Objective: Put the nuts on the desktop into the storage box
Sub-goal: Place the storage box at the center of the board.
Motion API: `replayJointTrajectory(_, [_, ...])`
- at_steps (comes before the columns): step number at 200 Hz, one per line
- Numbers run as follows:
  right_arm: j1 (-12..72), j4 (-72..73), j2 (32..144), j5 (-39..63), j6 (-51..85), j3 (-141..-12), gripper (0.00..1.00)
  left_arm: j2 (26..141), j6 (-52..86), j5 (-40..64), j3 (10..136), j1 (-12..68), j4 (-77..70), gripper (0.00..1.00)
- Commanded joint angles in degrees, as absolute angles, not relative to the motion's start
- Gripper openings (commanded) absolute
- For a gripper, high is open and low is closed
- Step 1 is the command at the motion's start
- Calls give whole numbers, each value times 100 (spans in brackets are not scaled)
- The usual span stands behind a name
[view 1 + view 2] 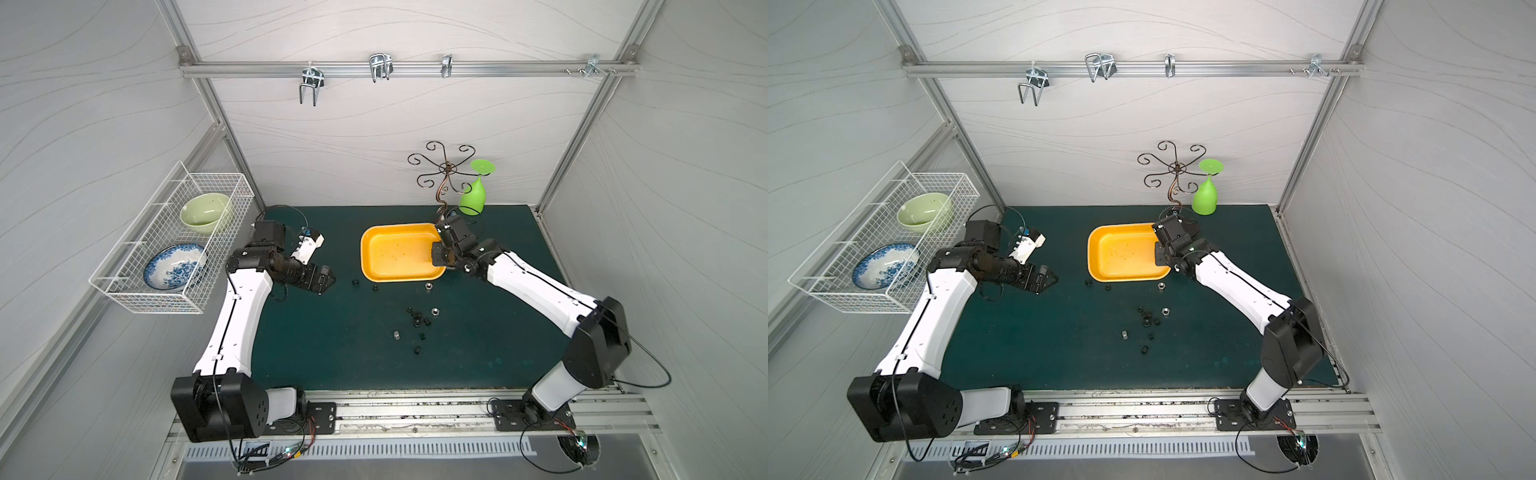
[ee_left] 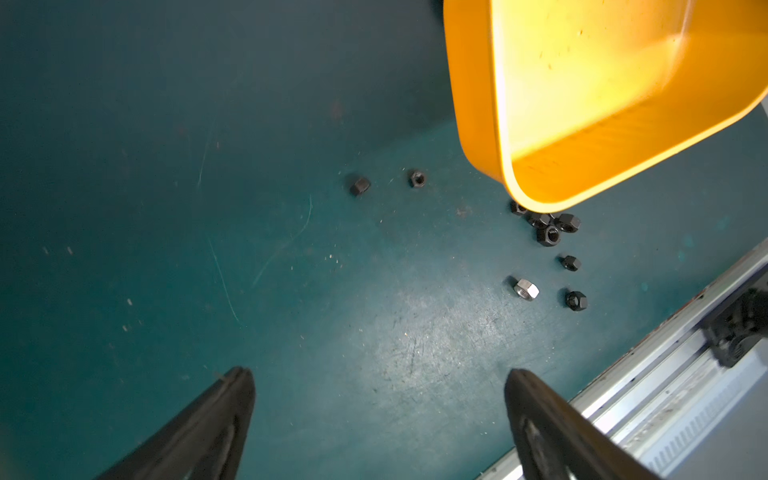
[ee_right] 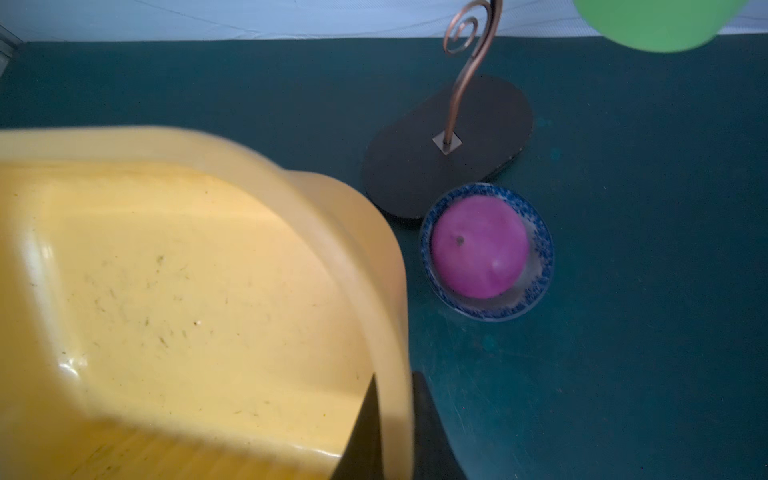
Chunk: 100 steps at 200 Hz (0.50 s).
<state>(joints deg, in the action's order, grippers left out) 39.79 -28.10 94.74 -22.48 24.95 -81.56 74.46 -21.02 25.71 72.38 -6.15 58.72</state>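
Observation:
The yellow storage box (image 1: 399,253) sits at the back middle of the dark teal desktop (image 1: 332,353); its inside shows only specks. My right gripper (image 3: 395,415) is shut on the box's right rim, one finger inside the wall and one outside, and appears in both top views (image 1: 1163,253). Several nuts (image 1: 415,316) lie scattered on the desktop in front of the box, mostly black, with a silver nut (image 2: 525,289) among them. Two black nuts (image 2: 360,185) lie apart by the box's front left corner. My left gripper (image 2: 380,374) hangs open and empty left of the box (image 1: 328,280).
A white wire basket (image 1: 166,249) on the left wall holds a green bowl and a blue patterned plate. A scrolled metal stand (image 1: 446,174) with a green goblet (image 1: 473,195) stands behind the box. A small blue bowl with a pink ball (image 3: 484,249) sits by the stand's base. Grey rails (image 1: 415,411) edge the front.

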Motion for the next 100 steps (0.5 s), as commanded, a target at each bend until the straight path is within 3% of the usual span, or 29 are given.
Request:
replayJointTrajectory(1, [4044, -2299, 9870, -2495, 2548, -8597, 0, 7462, -1656, 2764, 7201, -773, 5756, 99])
replayJointTrajectory(37, [4059, -2861, 10898, -3441, 3228, -9644, 0, 7469, -1615, 2434, 7110, -782, 5583, 98])
replayJointTrajectory(100, [3992, -3258, 12339, -3593, 4022, -10763, 0, 7459, -1874, 2459, 6736, -777, 5500, 98])
